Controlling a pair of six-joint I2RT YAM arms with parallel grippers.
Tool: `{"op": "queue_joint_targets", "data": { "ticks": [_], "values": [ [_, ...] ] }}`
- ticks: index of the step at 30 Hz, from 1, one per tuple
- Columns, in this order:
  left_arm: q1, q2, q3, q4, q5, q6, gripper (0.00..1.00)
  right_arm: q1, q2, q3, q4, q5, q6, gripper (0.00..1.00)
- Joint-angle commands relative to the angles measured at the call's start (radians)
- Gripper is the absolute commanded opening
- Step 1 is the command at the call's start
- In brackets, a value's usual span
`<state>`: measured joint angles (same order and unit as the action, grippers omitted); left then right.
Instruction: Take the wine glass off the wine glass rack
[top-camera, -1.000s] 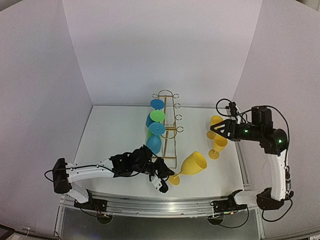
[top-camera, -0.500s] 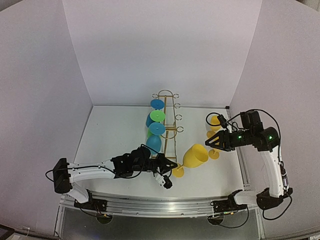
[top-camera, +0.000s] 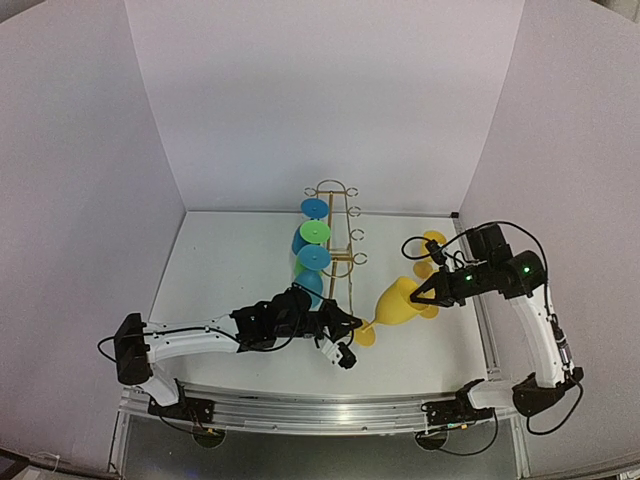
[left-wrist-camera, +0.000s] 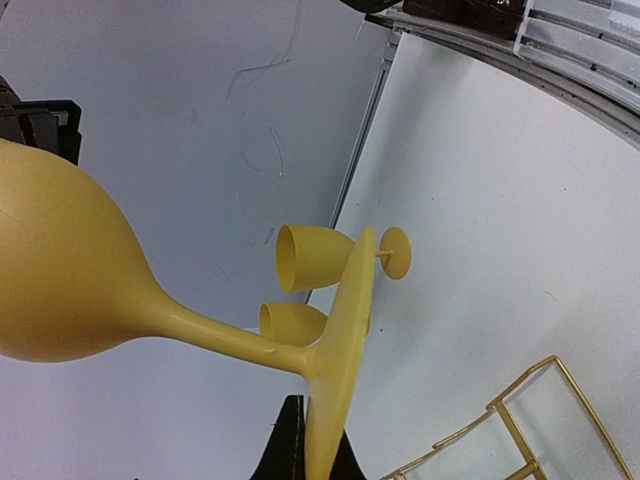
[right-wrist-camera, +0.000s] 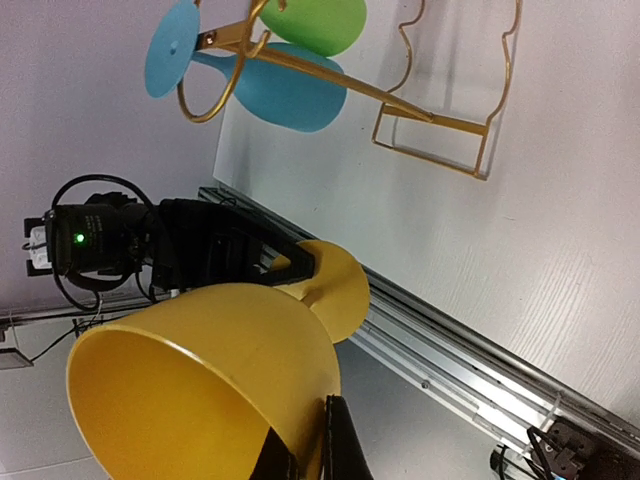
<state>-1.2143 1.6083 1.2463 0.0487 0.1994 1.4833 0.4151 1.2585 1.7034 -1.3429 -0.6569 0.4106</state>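
Observation:
A yellow wine glass (top-camera: 397, 302) hangs tilted in the air just right of the gold wire wine glass rack (top-camera: 341, 258), held at both ends. My left gripper (top-camera: 356, 335) is shut on the edge of its round foot (left-wrist-camera: 338, 345), with the black fingertips (left-wrist-camera: 291, 448) pinching the disc from either side. My right gripper (top-camera: 426, 292) is shut on the rim of the bowl (right-wrist-camera: 195, 385), one finger (right-wrist-camera: 343, 445) outside the wall and one inside. The stem runs between the two grippers, clear of the rack.
Blue and green glasses (top-camera: 313, 245) hang on the rack's left side, seen also as blue and green glasses (right-wrist-camera: 300, 60) in the right wrist view. Two more yellow glasses (top-camera: 431, 244) sit near the right wall. The aluminium rail (top-camera: 330, 408) runs along the near edge.
My right arm swung left and down to the yellow glass and shut on its rim. My left arm carried the glass by its foot a little right and away from the rail.

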Motion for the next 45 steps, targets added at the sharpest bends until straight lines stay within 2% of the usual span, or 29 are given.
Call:
{"op": "queue_joint_targets", "data": {
  "ticks": [1, 3, 4, 7, 8, 10, 16, 22, 34, 39, 45],
  "values": [
    [-0.005, 0.010, 0.061, 0.022, -0.010, -0.029, 0.00, 0.009, 0.009, 0.038, -0.006, 0.022, -0.021, 0.00],
    [-0.005, 0.006, 0.053, 0.025, -0.021, -0.041, 0.02, 0.009, 0.009, 0.055, -0.026, 0.087, -0.023, 0.00],
    [-0.005, 0.001, 0.045, 0.032, -0.025, -0.053, 0.09, 0.009, 0.009, 0.067, -0.041, 0.115, -0.024, 0.00],
    [-0.004, -0.038, 0.008, 0.037, -0.019, -0.089, 0.54, 0.009, 0.023, 0.116, -0.107, 0.221, -0.029, 0.00],
    [-0.005, -0.056, -0.005, 0.029, -0.013, -0.100, 0.64, 0.009, 0.033, 0.137, -0.146, 0.274, -0.031, 0.00],
    [-0.005, -0.090, -0.026, -0.001, -0.002, -0.134, 0.71, 0.008, 0.058, 0.177, -0.231, 0.379, -0.043, 0.00],
    [-0.005, -0.180, -0.067, -0.132, 0.037, -0.236, 0.72, 0.008, 0.083, 0.190, -0.381, 0.562, -0.071, 0.00],
    [-0.004, -0.235, -0.100, -0.168, 0.017, -0.330, 0.72, 0.007, 0.064, 0.115, -0.417, 0.714, -0.042, 0.00],
    [0.015, -0.353, -0.169, -0.169, -0.031, -0.475, 0.73, 0.007, -0.002, -0.231, -0.418, 0.708, 0.190, 0.00],
    [0.033, -0.404, -0.217, -0.138, -0.017, -0.479, 0.73, 0.004, -0.013, -0.412, -0.419, 0.805, 0.280, 0.00],
    [0.050, -0.440, -0.252, -0.112, -0.002, -0.477, 0.73, -0.065, 0.014, -0.504, -0.376, 0.932, 0.306, 0.00]
  ]
}}
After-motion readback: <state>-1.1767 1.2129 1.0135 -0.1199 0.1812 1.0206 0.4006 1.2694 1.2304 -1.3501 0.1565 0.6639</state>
